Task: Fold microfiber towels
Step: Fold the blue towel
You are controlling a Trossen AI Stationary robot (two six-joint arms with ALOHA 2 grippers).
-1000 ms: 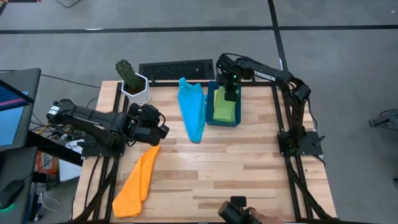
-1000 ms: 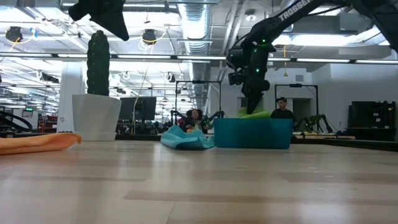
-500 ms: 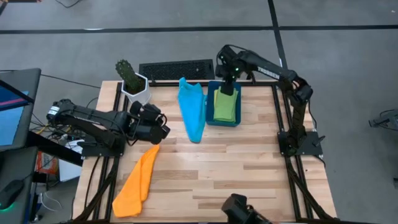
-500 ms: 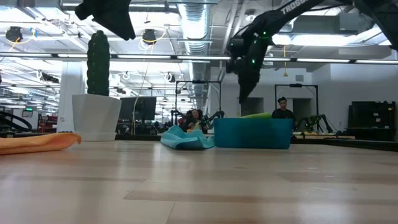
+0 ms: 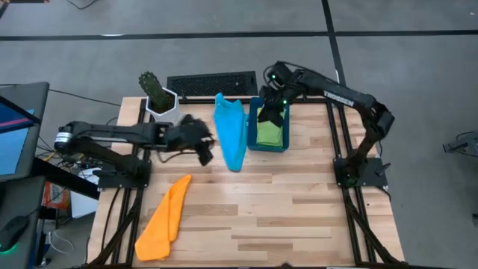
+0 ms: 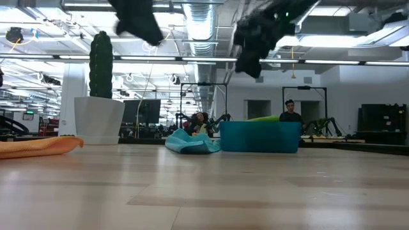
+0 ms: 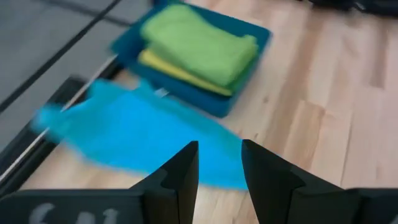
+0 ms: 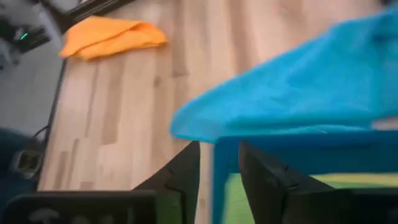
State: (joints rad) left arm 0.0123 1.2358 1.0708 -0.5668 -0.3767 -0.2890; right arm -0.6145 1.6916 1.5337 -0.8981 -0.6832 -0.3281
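Butcher-block planks make up the table [image 5: 246, 217], which sits on a dark frame over a grey floor; in the low view an open workshop hall stretches behind it. Largest of the cloths, the light blue towel [image 5: 231, 136] lies crumpled with its long axis running from the far edge toward the table's middle, one side resting against the dark blue bin [image 5: 252, 142]. Well apart from it, the orange towel [image 5: 166, 218] lies as a long strip toward the near left corner. Inside the bin a folded green towel [image 7: 200, 45] sits on top of a folded yellow towel [image 7: 180, 71].

Judging by these positions, the blue cloth is the next one to fold. It lies just to the right of the left gripper [image 5: 205, 149], which hangs above the table at the cloth's left edge; the wrist view shows the cloth directly ahead past the fingers [image 7: 177, 180], which stand a little apart with nothing between them. This arm seems the nearer of the two to the cloth's free side. The right gripper [image 5: 273, 113] hangs over the bin, just right of the cloth, its fingers [image 8: 186, 171] likewise parted and empty.

White lettering runs along the right arm, reading "TROSSEN".
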